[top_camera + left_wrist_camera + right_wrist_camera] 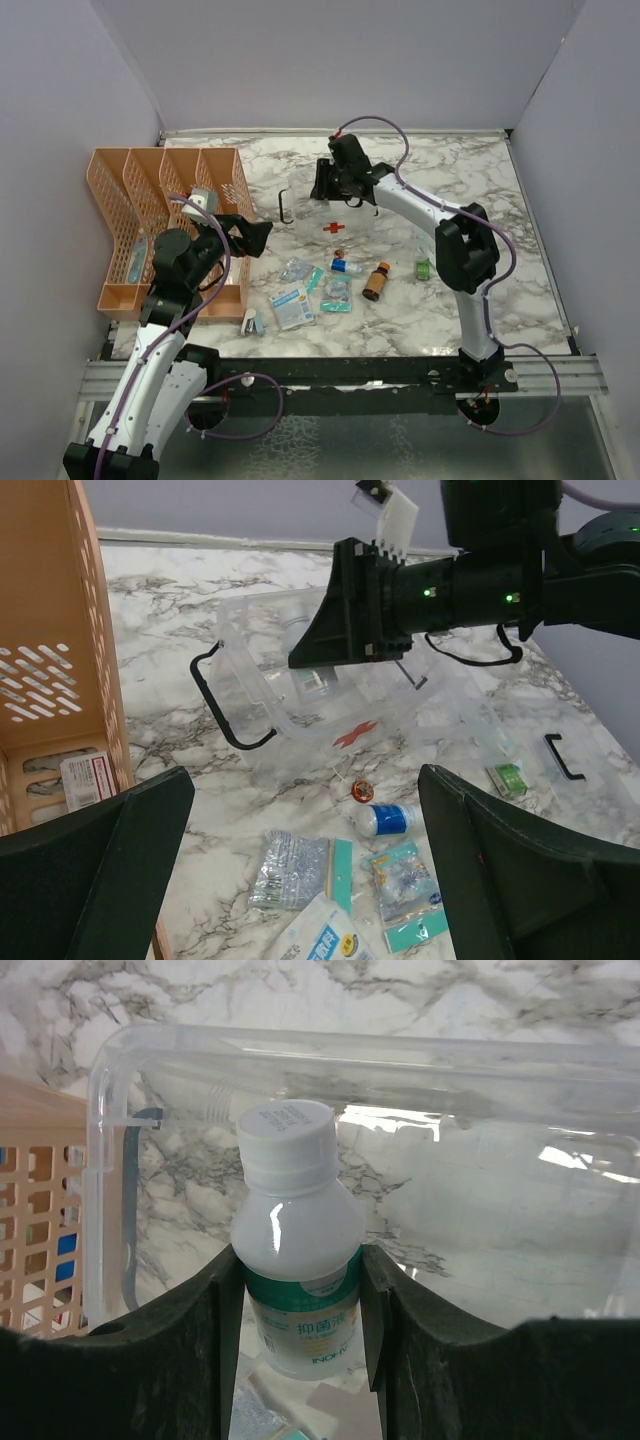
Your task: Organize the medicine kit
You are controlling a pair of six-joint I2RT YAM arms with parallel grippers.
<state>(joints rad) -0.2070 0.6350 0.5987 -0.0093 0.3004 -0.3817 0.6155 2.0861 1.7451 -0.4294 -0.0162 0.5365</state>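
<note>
From above, I see the medicine kit (335, 228) sitting mid-table, my right gripper (322, 185) at its back edge and my left gripper (258, 236) beside the orange organizer (130, 200). On the left wrist, the fingers (110, 870) are spread wide, holding nothing. On the right wrist, the fingers (210, 1310) pinch a white bottle (295, 1230) over the kit.

Spotting an orange organizer (130, 200) standing far left on the marble table (520, 290). Down front, seeing scattered sachets (292, 307), a brown bottle (376, 282) lying near them, a blue-capped vial (347, 267) beside it, a green packet (423, 268) further right.
</note>
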